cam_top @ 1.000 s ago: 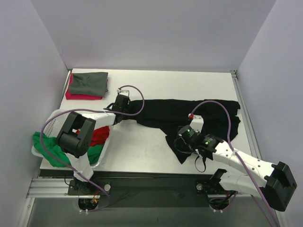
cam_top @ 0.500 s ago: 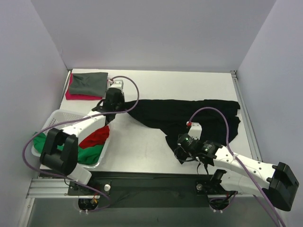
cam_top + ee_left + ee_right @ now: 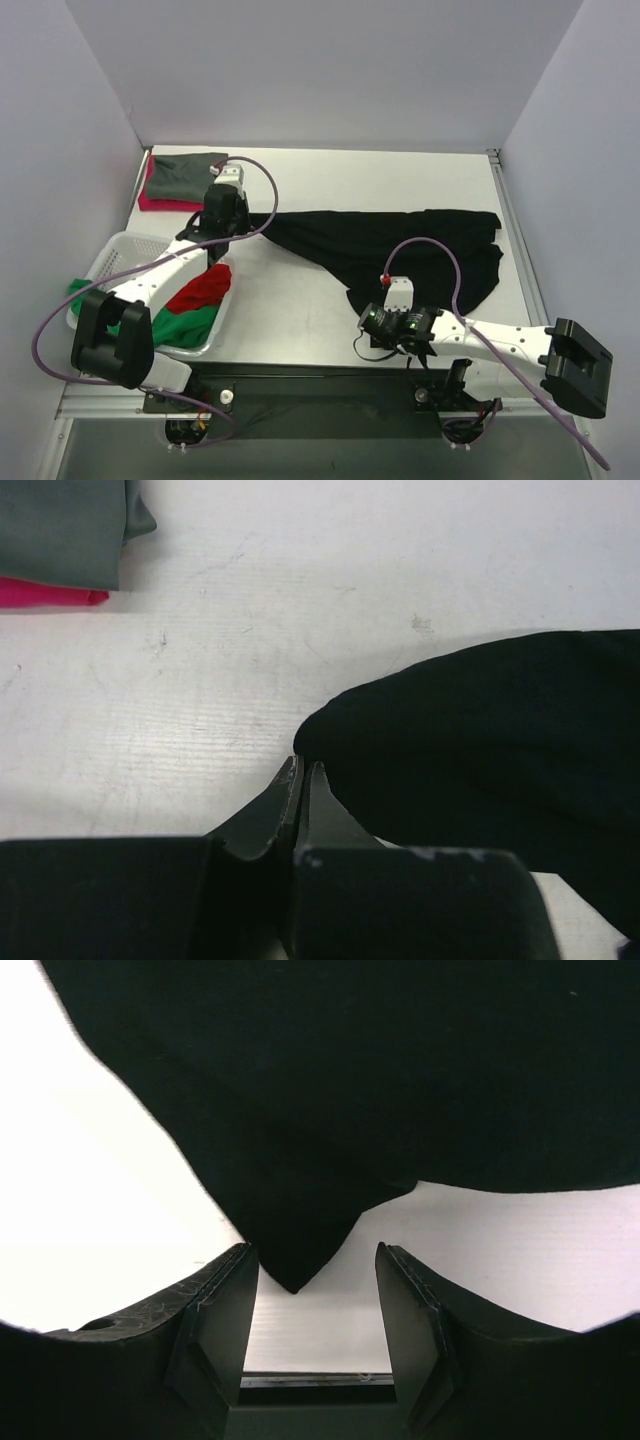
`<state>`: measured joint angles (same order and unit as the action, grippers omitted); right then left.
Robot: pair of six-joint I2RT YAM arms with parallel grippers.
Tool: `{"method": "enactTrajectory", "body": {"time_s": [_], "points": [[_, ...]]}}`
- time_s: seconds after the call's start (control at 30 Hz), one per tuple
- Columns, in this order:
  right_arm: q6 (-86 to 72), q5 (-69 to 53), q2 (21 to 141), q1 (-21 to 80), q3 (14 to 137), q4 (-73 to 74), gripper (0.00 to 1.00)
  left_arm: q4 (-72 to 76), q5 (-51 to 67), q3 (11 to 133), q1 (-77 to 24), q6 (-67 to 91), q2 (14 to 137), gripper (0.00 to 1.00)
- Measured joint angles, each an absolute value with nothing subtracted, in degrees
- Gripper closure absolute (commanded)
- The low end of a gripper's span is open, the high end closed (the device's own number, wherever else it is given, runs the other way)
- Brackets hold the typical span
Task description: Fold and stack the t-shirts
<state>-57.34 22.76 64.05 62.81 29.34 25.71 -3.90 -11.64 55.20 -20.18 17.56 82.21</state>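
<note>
A large black t-shirt (image 3: 400, 240) lies spread across the table's middle and right. My left gripper (image 3: 243, 222) is shut on its left corner, and the left wrist view shows the closed tips (image 3: 302, 766) right at the black cloth's (image 3: 480, 740) edge. My right gripper (image 3: 372, 320) sits near the table's front edge. It is open (image 3: 312, 1250), and the pointed near corner of the black t-shirt (image 3: 350, 1080) hangs between its fingers, touching neither. A folded grey-green t-shirt (image 3: 190, 172) rests on a pink-red one (image 3: 160, 202) at the back left.
A white perforated basket (image 3: 115, 250) stands at the left front, holding a red t-shirt (image 3: 205, 285) and a green t-shirt (image 3: 180, 325) that spills over its rim. The folded stack's corner (image 3: 60, 525) lies just up-left of my left gripper. White walls enclose the table.
My left gripper shut on the black shirt's left corner and pulled it back-left, stretching the cloth. My right gripper drew back toward the front edge, its jaws narrowing around the near corner.
</note>
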Motion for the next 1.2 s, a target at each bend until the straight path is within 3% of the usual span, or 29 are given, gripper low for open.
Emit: {"method": "enactTrajectory", "body": {"time_s": [0.17, 0.4, 0.57, 0.73, 1.03, 1.2], "points": [[-59.18, 23.35, 67.09, 62.85, 29.34, 26.15, 0.58, -3.86, -10.13, 53.87, -19.16, 17.58, 82.19, 1.0], [-59.57, 23.7, 67.85, 62.81, 29.34, 25.76, 1.0, -3.42, -7.92, 53.39, -17.93, 17.8, 82.08, 1.0], [-57.08, 23.46, 64.38, 59.79, 29.28, 25.52, 1.0, -3.01, -5.02, 53.04, -15.77, 18.5, 82.0, 1.0], [-50.46, 22.74, 54.17, 49.84, 30.79, 27.31, 1.0, -2.48, -0.86, 53.21, -12.01, 19.66, 81.97, 1.0], [-40.99, 30.87, 44.62, 43.09, 55.05, 38.28, 1.0, -3.29, 4.29, 57.6, -6.48, 20.62, 81.08, 1.0], [-39.03, 36.64, 39.11, 43.05, 61.43, 44.38, 1.0, -3.42, 6.57, 58.46, -2.0, 20.97, 79.37, 1.0]]}}
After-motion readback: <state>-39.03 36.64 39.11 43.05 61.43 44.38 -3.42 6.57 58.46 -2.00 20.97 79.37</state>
